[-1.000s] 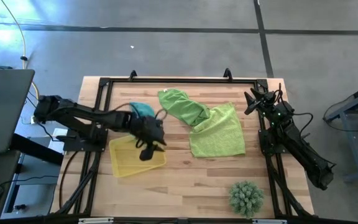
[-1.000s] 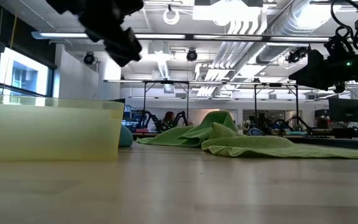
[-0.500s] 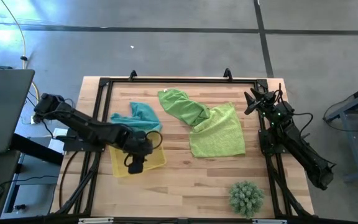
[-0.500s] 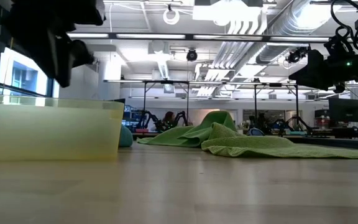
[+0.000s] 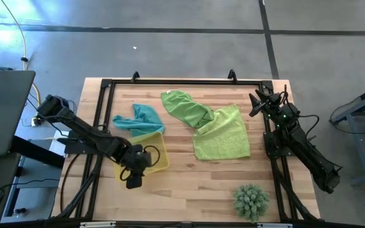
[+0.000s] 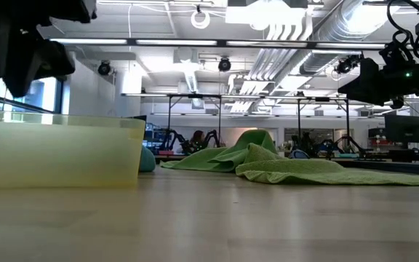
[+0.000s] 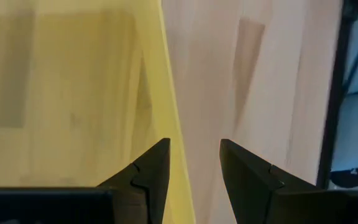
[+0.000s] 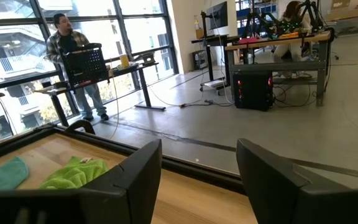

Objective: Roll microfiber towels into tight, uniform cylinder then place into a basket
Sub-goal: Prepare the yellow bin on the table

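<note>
Seen from above, a wooden desk [image 5: 189, 190] fills the middle of the frame. At lower left, the left end effector [image 5: 134, 182] hangs over the near edge of the yellow basket [image 5: 159, 159], fingers parted and pinching nothing. Just above the basket lies the teal towel [image 5: 143, 118]. At centre, two lime green towels [image 5: 214, 130] lie crumpled and overlapping. At upper right, the right end effector [image 5: 256, 103] waits, half open and empty.

Teal towel [image 5: 139, 118] crumpled, just behind yellow basket [image 5: 158, 158]. Two lime towels [image 5: 217, 133] rumpled, overlapping mid-table. Basket holds no towel
</note>
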`<state>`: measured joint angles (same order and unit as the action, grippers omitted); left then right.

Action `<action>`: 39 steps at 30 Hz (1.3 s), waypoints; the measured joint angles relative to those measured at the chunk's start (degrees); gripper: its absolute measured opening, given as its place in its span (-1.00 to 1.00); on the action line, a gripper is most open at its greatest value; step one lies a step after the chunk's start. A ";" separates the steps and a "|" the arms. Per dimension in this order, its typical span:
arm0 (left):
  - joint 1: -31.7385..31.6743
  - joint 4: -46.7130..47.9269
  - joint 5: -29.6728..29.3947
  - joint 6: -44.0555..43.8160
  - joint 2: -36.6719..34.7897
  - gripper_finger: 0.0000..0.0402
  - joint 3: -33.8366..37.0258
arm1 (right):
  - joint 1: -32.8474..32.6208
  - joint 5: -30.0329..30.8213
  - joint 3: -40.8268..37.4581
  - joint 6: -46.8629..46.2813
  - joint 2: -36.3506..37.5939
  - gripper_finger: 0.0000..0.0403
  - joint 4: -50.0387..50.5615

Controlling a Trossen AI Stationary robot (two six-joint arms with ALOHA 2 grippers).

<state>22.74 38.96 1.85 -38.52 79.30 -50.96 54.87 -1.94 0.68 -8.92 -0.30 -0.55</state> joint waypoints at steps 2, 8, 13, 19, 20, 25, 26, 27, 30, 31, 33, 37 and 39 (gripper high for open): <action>0.85 -0.83 -0.02 -0.37 1.79 -0.35 -0.02 | 0.00 0.00 0.01 0.00 -0.01 -0.01 -0.01; 1.77 -1.04 -1.41 -0.33 8.80 -0.35 -0.02 | 0.00 0.01 0.01 -0.01 -0.03 -0.01 -0.01; 1.82 -0.96 0.94 0.73 12.65 -0.39 -0.01 | 0.00 -0.01 0.00 -0.01 -0.04 -0.01 -0.01; 3.55 -0.56 3.16 3.77 13.36 -0.70 0.00 | 0.00 0.01 0.01 -0.01 -0.07 -0.01 0.01; 3.80 -0.51 3.36 3.99 13.36 -0.77 0.00 | 0.00 0.01 0.01 0.01 -0.07 -0.01 0.01; 5.56 1.74 3.59 2.62 12.51 -0.97 -0.04 | -0.02 0.01 -0.01 0.01 -0.07 -0.01 0.01; 5.97 2.70 3.84 1.15 12.37 -0.96 -0.04 | 0.00 0.01 0.01 0.00 -0.07 -0.01 0.01; 6.40 3.57 4.14 -0.73 12.15 -0.96 -0.02 | 0.00 0.01 0.01 0.01 -0.07 -0.01 0.01; 7.22 3.18 5.20 -9.20 12.10 -0.97 -0.02 | 0.00 0.01 0.00 -0.01 -0.07 -0.01 0.01; 7.47 3.17 5.15 -12.43 12.10 -0.98 -0.02 | 0.00 0.01 0.01 0.01 -0.07 -0.01 0.00; 7.78 2.88 5.05 -19.26 12.10 -0.99 -0.02 | -0.02 0.00 0.00 0.01 -0.09 -0.01 0.01; 8.16 2.68 5.01 -30.95 12.10 -0.99 -0.02 | -0.02 0.01 0.01 -0.01 -0.07 -0.01 0.01; 8.20 2.55 5.01 -36.62 12.10 -0.99 -0.02 | -0.01 0.01 0.01 0.01 -0.07 -0.01 0.01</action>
<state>30.94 41.52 6.85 -75.14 91.39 -50.98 54.86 -1.93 0.68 -8.91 -0.36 -0.54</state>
